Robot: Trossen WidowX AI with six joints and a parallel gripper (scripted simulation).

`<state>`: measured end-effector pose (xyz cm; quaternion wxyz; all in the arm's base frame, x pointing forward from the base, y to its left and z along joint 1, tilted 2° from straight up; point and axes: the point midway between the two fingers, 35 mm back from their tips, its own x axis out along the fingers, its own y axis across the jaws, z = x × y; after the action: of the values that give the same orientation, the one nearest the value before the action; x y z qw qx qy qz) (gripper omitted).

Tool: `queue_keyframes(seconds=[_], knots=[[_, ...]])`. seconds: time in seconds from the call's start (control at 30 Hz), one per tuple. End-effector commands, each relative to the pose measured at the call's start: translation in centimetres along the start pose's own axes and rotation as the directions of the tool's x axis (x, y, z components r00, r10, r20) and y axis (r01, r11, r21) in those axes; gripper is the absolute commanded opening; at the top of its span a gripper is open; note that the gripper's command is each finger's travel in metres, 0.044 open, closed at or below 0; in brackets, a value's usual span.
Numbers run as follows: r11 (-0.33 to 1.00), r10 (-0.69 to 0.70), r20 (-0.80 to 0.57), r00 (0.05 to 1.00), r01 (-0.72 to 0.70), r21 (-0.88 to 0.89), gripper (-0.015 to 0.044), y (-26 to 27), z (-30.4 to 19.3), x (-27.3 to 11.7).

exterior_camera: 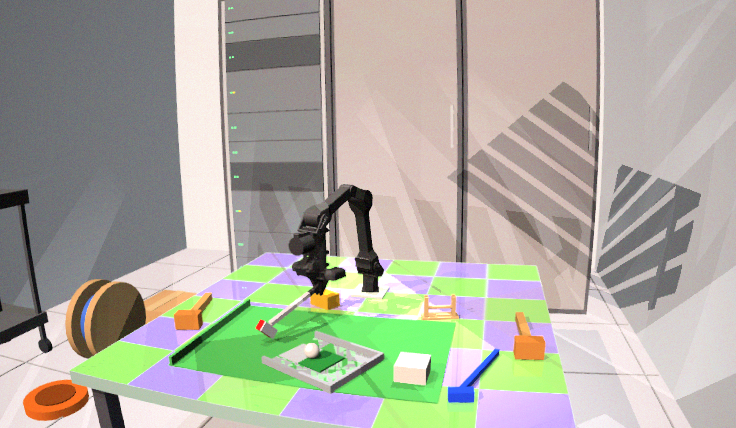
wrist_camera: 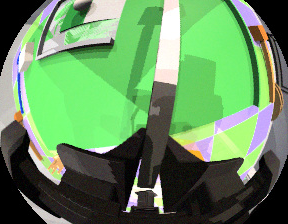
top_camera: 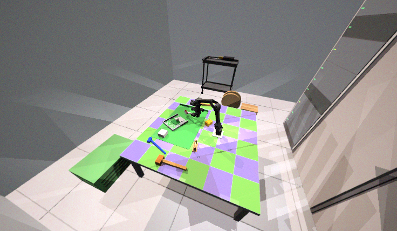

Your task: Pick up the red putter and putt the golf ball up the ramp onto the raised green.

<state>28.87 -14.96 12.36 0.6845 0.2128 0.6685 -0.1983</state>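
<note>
My gripper [exterior_camera: 318, 290] [wrist_camera: 156, 137] is shut on the dark grip of the red putter. The putter's pale shaft [exterior_camera: 291, 310] [wrist_camera: 167, 55] slants down from the fingers to its red and grey head [exterior_camera: 265, 328] [top_camera: 186, 111], close above the green mat. The white golf ball [exterior_camera: 311, 350] [top_camera: 177, 119] is inside the grey-walled ramp frame [exterior_camera: 356, 371] [top_camera: 180, 125] [wrist_camera: 90, 48], at the edge of the dark raised green [exterior_camera: 323, 362] [wrist_camera: 72, 22], apart from the putter head. Whether it is rolling or at rest cannot be told.
A white block [exterior_camera: 411, 368] [top_camera: 162, 133] stands beside the frame. A dark rail [exterior_camera: 211, 332] edges the mat [exterior_camera: 227, 350]. A yellow block [exterior_camera: 324, 300] is near the arm's base. A blue hammer [exterior_camera: 479, 372], orange mallets [exterior_camera: 528, 345] [exterior_camera: 188, 320] and a small wooden rack [exterior_camera: 440, 307] lie around.
</note>
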Motion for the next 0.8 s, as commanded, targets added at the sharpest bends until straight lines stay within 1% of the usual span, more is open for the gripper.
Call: queue_keyframes(seconds=[0.0, 0.17, 0.23, 0.27, 0.77], knots=[[1.0, -0.001, 0.011, 1.0, 0.001, 0.003, 0.0, 0.1, 0.1, -1.9], [1.0, -0.001, 0.011, 1.0, 0.001, 0.003, 0.0, 0.1, 0.0, -4.0], [1.0, -0.001, 0.011, 1.0, 0.001, 0.003, 0.0, 0.1, 0.0, -4.3], [1.0, 0.001, 0.007, 1.0, -0.001, 0.0, 0.0, 0.1, 0.0, -3.3], [1.0, 0.001, 0.007, 1.0, -0.001, 0.0, 0.0, 0.1, 0.0, -3.3]])
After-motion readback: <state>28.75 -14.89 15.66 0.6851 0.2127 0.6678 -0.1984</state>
